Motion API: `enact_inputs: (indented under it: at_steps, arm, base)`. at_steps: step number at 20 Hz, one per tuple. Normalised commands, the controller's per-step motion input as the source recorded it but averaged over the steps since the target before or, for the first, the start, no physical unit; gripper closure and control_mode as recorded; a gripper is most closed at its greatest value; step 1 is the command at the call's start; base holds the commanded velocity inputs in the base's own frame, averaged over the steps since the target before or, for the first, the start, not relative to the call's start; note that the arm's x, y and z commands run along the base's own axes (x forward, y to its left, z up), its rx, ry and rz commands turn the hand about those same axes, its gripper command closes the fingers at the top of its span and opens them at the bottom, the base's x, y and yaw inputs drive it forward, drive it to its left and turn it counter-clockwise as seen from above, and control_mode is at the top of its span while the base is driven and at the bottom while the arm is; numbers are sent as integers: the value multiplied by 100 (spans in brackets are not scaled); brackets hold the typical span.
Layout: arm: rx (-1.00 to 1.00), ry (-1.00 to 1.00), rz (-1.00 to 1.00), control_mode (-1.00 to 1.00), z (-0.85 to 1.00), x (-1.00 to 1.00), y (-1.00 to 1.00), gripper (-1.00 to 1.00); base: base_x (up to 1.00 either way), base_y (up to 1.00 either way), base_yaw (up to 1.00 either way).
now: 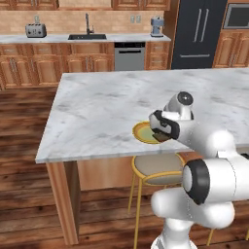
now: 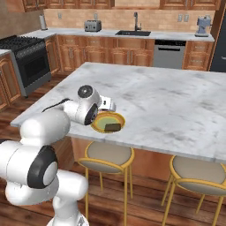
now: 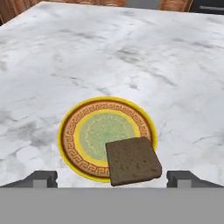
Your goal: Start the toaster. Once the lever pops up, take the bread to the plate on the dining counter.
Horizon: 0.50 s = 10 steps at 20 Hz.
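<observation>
A: Where is the small brown toast slice (image 3: pixel 133 161) seen?

B: Flat on the round yellow-green plate (image 3: pixel 76 133), overlapping its near rim, on the white marble counter (image 3: pixel 131 57).

A: And the claw (image 3: pixel 112 178)?

B: Spread wide, empty, straddling the slice, seemingly just above. One slice, one plate are counted.

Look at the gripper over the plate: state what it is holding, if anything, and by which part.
Nothing is held. The gripper is open, its fingertips wide apart on either side of the bread, which lies flat on the near edge of the plate.
</observation>
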Motion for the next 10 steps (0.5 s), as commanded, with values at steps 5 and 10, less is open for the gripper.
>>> enact_inputs:
  at_steps: [5,10]
  arm:
    - [-1,12,-12,-100,54,-87,-4,-100]
    - [0,3,-9,-100,48,-85,-2,-100]
  base:
    - [0,0,0]
    - [0,0,0]
